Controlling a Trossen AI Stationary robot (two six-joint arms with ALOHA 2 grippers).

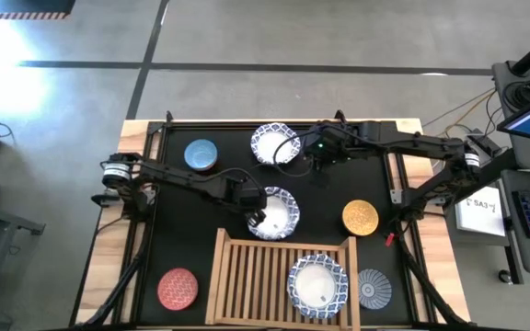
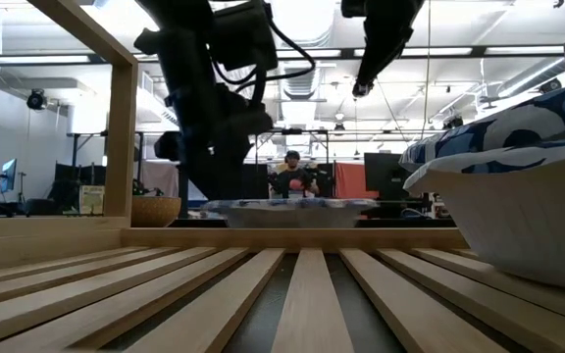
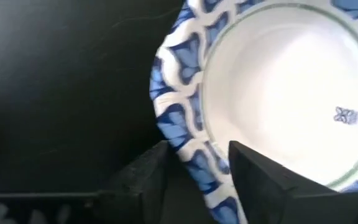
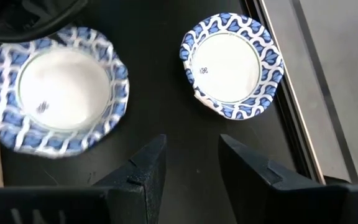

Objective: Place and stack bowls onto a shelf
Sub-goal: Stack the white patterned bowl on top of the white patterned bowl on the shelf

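The wavy rim of a white bowl [image 3: 278, 93] on the black mat [image 1: 224, 147], just behind the shelf [image 1: 247, 271], is straddled by the parted left end effector [image 3: 194, 171], not yet clenched.

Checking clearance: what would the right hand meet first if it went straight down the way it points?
Probably the bare black mat: the right hand hangs open between two patterned bowls, over neither. Height above the mat is unclear.
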